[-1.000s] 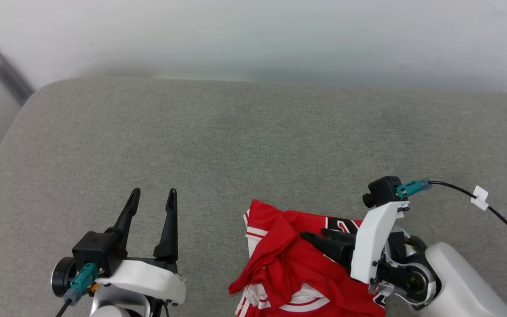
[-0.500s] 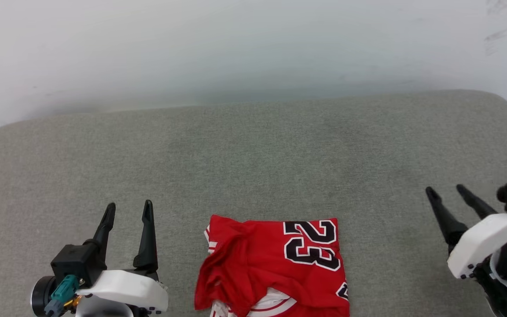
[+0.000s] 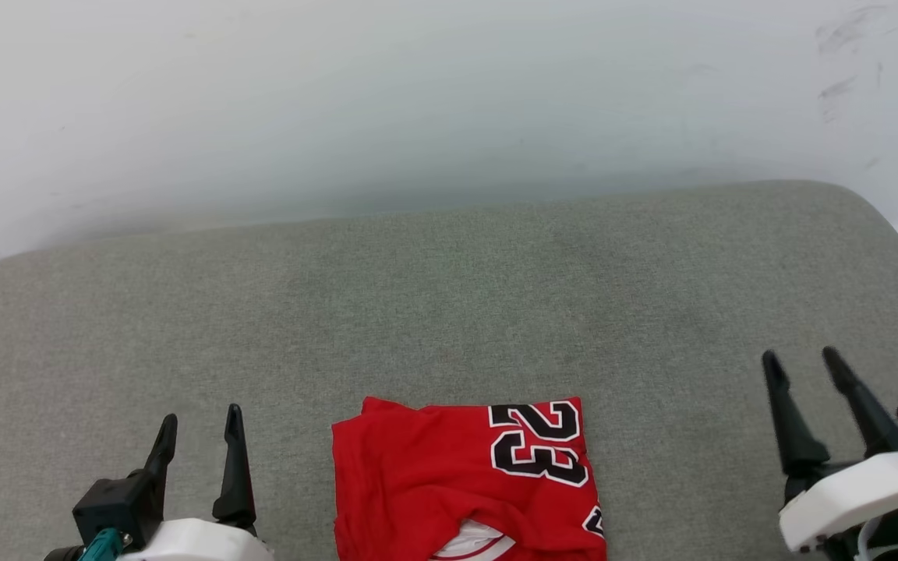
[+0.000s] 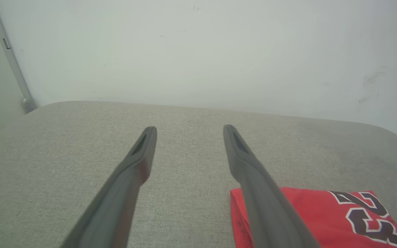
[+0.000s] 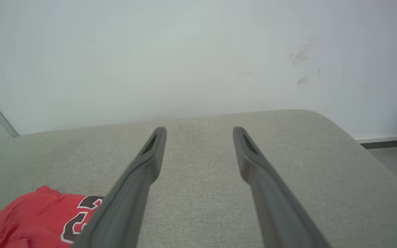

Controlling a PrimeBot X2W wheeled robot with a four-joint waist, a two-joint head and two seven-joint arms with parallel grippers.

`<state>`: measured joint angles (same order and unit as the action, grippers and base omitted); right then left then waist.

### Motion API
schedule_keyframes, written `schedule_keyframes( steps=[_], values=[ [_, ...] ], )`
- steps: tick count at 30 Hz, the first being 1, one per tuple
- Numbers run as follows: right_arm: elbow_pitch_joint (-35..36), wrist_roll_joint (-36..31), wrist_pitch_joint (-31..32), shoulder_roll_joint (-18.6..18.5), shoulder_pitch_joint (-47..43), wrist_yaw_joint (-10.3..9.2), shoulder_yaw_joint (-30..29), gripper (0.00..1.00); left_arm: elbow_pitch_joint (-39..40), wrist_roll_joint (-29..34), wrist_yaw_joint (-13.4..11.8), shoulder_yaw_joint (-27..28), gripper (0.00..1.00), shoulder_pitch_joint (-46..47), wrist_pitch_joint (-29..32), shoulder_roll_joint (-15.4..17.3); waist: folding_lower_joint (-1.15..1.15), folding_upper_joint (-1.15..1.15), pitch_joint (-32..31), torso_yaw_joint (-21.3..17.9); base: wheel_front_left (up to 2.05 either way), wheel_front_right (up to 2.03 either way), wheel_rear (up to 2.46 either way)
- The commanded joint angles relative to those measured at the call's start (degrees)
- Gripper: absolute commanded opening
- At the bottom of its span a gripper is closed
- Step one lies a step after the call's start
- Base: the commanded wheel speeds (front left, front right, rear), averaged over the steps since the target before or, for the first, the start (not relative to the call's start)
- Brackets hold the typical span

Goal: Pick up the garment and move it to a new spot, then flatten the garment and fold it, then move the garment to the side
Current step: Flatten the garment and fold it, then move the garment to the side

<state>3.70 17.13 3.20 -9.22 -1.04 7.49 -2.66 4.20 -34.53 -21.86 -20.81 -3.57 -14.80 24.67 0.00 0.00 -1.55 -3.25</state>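
Red jersey (image 3: 418, 475) lies folded on the grey cushion (image 3: 449, 312), left hand (image 3: 201, 415) and right hand (image 3: 800, 358) both spread wide, empty; next up, likely pinching an edge and shifting it aside

The right gripper (image 5: 199, 130) holds its two dark fingers (image 5: 140, 179) spread wide with nothing between them, above a grey fabric-covered tabletop (image 5: 202, 206). The red garment (image 5: 29, 220) lies at the lower left on that tabletop, and its black, white-outlined lettering is partly hidden behind the finger on that side. Behind stands a pale wall (image 5: 184, 62) bearing faint scuff marks (image 5: 300, 57).
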Motion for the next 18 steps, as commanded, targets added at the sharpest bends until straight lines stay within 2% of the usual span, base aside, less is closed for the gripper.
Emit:
schedule_keyframes(
  steps=[1, 10, 18],
  values=[
    [0.4, -0.4, 0.26, 0.37, -0.86, 0.0, 0.34, 1.0, 0.06, -0.02, -0.19, 0.29, 1.0, -0.52, -0.29, -0.2, 0.0, 0.0, -0.22, 0.08, 0.0, 0.0, 0.0],
    [3.27, -1.37, 1.96, 1.36, -3.67, 0.0, 1.71, 1.0, -0.03, -0.35, -0.14, 1.37, 1.0, -2.09, -0.39, -0.82, 0.0, 0.0, -0.83, 0.27, 0.0, 0.0, 0.0],
    [3.25, 0.73, 3.28, 1.75, -2.75, -0.01, 0.02, 1.0, 0.33, -0.36, -0.22, 1.81, 1.0, -1.72, -0.43, -1.21, 0.0, 0.0, -0.06, 0.93, 0.0, 0.0, 0.0]
  ],
)
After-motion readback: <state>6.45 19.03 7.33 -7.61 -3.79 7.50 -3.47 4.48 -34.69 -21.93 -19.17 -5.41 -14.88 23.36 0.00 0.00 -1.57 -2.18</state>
